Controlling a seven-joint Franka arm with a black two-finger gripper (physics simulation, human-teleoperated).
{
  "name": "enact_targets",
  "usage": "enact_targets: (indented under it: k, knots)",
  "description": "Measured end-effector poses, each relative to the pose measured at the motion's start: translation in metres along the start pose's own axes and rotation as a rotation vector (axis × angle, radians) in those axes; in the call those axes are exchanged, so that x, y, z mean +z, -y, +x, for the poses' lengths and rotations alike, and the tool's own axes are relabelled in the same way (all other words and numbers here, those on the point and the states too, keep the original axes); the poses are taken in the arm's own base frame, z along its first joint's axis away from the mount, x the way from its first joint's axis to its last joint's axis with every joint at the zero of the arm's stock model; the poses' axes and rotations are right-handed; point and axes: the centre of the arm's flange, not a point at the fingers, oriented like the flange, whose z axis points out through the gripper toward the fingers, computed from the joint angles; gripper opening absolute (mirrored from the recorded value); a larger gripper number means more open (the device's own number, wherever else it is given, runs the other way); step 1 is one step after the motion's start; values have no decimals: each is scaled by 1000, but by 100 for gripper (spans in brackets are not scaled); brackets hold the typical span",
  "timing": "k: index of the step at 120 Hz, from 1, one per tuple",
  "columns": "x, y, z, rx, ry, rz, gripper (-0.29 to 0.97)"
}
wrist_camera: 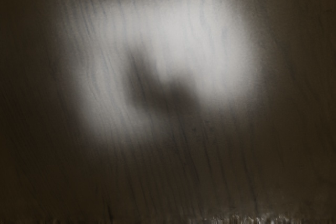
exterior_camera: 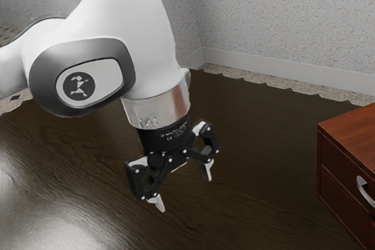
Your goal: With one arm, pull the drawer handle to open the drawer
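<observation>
Dark wooden tabletop bears the cabinet, whose drawer will likely slide stiffly, so my open, empty hand, well away from the cabinet, should clasp the rigid (probably slick) metal handle mid-bar.

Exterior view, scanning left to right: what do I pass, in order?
grey joint cap on the arm → gripper, fingers open and holding nothing → red-brown cabinet → silver drawer handle at the right edge
</observation>
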Motion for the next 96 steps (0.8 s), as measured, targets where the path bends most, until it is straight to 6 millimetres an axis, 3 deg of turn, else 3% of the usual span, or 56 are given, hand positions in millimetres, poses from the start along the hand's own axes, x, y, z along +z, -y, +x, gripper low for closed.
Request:
enact_targets:
  k: [18, 30, 48, 63, 76, 96]
  knots:
    - [20, -20, -25, 30, 40, -75, 68]
    - [29, -22, -65, 99, 69, -117, 68]
    - [42, -49, -78, 92, 81, -156, 68]
    - [45, -47, -122, 157, 99, -178, 68]
    - [42, -71, -135, 153, 89, -215, 68]
    - [41, -75, -142, 157, 89, -231, 68]
